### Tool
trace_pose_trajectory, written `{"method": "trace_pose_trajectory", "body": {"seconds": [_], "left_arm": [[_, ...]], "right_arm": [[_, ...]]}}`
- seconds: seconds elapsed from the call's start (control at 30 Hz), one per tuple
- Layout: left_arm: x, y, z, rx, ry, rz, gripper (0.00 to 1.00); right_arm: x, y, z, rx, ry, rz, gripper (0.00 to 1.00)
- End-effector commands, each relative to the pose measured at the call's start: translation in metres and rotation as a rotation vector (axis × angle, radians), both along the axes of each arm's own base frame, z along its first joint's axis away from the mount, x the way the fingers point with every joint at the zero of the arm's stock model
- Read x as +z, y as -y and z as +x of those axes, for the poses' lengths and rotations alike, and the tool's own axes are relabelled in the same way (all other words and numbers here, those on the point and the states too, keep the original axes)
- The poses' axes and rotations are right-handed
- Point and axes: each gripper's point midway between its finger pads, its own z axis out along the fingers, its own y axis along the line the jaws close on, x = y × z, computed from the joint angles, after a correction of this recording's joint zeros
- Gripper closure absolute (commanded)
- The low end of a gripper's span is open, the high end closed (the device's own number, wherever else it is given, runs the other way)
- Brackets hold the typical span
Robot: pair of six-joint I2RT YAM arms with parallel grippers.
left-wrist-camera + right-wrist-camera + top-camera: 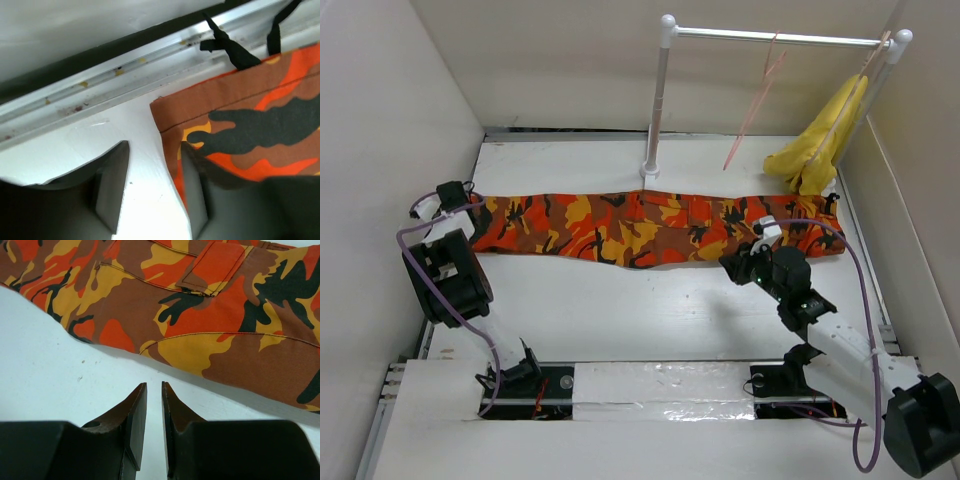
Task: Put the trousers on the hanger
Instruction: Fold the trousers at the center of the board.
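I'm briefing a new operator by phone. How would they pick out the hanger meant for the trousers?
Find the white rail stand at the back of the table. Two hangers dangle from its top bar: the right one carries a yellow cloth. The salmon-pink wire hanger is the bare one left of it, near mid-bar, hanging edge-on above the camouflage trousers.

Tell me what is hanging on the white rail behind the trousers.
On the white rail hang the salmon-pink hanger, bare, and a yellow cloth draped over a paler hanger, most of which the cloth covers.
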Motion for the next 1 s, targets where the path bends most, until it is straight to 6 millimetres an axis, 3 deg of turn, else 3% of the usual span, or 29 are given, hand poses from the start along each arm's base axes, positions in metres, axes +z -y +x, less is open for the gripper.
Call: {"method": "trace_pose_trajectory", "body": {"seconds": [0.0,0.07,0.17,0.23,0.3,0.4,0.53,0.67,0.83,0.9,0.97], "left_arm": [[0.025,-0.008,-0.003,0.024,0.026,0.056,0.55],[0.024,-0.006,-0.005,0.014,0.031,0.049,0.46],[0.023,0.0,-0.007,-0.013,0.035,0.032,0.39],[0.012,0.008,-0.007,-0.052,0.019,-0.008,0.36],[-0.002,0.019,-0.004,-0.091,-0.02,-0.05,0.36],[-0.009,0.025,0.002,-0.113,-0.043,-0.066,0.36],[-0.01,0.03,0.01,-0.122,-0.001,-0.092,0.36],[-0.011,0.028,0.012,-0.122,0.001,-0.087,0.4],[-0.017,0.031,0.015,-0.132,0.011,-0.103,0.42],[-0.018,0.03,0.017,-0.131,0.013,-0.104,0.44],[-0.019,0.03,0.019,-0.134,0.016,-0.104,0.46]], "right_arm": [[0.017,-0.001,0.007,0.001,0.049,0.017,0.76],[0.015,-0.002,0.007,0.004,0.042,0.015,0.76],[0.014,-0.001,0.007,-0.004,0.038,0.012,0.76],[0.014,0.001,0.008,-0.015,0.034,0.011,0.76],[0.011,0.006,0.009,-0.041,0.024,0.008,0.75],[0.005,0.021,0.011,-0.119,-0.004,0.001,0.71],[-0.001,0.056,0.011,-0.295,-0.042,0.025,0.4],[-0.019,0.095,0.004,-0.493,-0.069,0.083,0.3],[-0.029,0.106,0.006,-0.549,-0.109,0.168,0.25],[-0.039,0.107,0.012,-0.552,-0.152,0.17,0.25],[-0.034,0.103,0.024,-0.536,-0.16,0.213,0.25]]}}
